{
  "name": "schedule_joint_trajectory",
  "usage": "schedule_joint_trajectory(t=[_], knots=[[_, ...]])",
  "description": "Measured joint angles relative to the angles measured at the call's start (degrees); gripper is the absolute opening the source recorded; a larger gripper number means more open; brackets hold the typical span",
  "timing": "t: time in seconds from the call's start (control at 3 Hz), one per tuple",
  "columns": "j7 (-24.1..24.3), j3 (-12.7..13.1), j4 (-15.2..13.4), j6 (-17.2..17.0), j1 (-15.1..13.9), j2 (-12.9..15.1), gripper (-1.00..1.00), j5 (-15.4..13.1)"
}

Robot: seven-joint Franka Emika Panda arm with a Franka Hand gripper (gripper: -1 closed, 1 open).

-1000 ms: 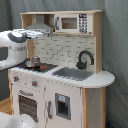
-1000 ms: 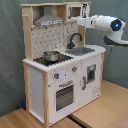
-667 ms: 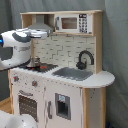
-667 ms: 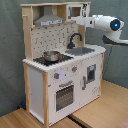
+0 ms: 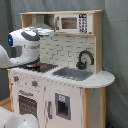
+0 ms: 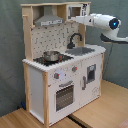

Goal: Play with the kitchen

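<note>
The kitchen [image 5: 60, 95] [image 6: 40, 82] is a tall toy of white panels and light wood. It has an oven door [image 6: 65, 95], knobs [image 5: 35, 83], a black faucet [image 5: 85, 59] [image 6: 74, 39], a grey sink [image 5: 75, 73] [image 6: 82, 51], a hood [image 6: 47, 20] and a small microwave [image 5: 75, 22]. My white arm reaches in above the counter. My gripper [image 6: 74, 19] [image 5: 49, 31] sits high up, just below the microwave shelf and beside the hood, well above the sink. Nothing shows in its hold.
A metal pot [image 6: 50, 56] stands on the black stovetop [image 6: 52, 60] left of the sink in the second exterior view. The kitchen stands on a wooden table [image 6: 100, 112]. A grey curtain [image 5: 117, 50] hangs behind it.
My arm has pushed a little further in toward the hood, and its wrist has turned in the first exterior view. The kitchen and the pot have not moved.
</note>
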Motion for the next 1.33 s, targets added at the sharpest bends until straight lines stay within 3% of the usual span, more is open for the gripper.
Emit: schedule_joint_trajectory(t=[0.33,1.33], knots=[[0.00,2.00,1.80,2.06,-4.34,2.48,1.00,0.02],[0.00,10.74,10.76,2.41,-16.90,6.38,1.00,0.04]])
